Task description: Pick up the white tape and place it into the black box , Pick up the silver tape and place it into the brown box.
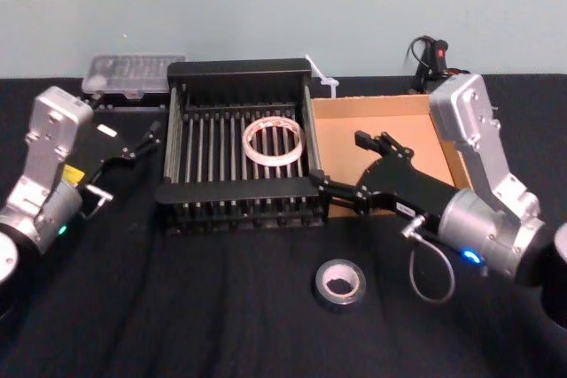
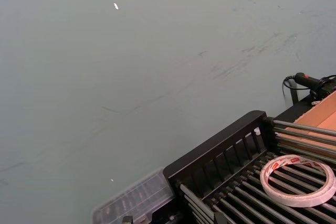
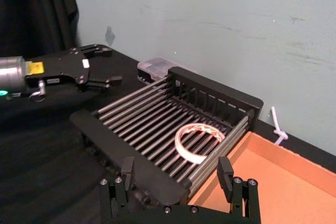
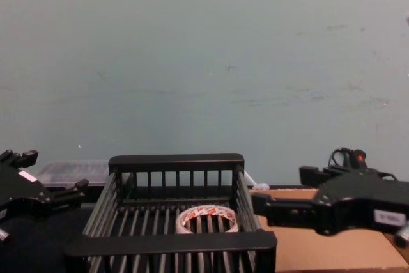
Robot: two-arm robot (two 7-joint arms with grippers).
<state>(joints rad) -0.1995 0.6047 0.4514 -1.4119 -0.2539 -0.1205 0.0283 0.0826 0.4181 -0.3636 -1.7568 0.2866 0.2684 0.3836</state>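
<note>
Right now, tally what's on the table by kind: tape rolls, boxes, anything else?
Tape rolls: 2 (white tape lying in the black box; silver tape on the table in front)
Boxes: 2 (black box; brown box)
Clear plastic case: 1
Black corded tool: 1
White item behind the boxes: 1
Total: 7

There are two rolls of tape: one white tape (image 1: 275,141) and one silver tape (image 1: 340,283). There are two boxes: one black box (image 1: 237,69) and one brown box (image 1: 354,139). There is one clear plastic case (image 1: 131,73). There are two grippers: the left gripper (image 1: 149,138) and the right gripper (image 1: 354,170).
</note>
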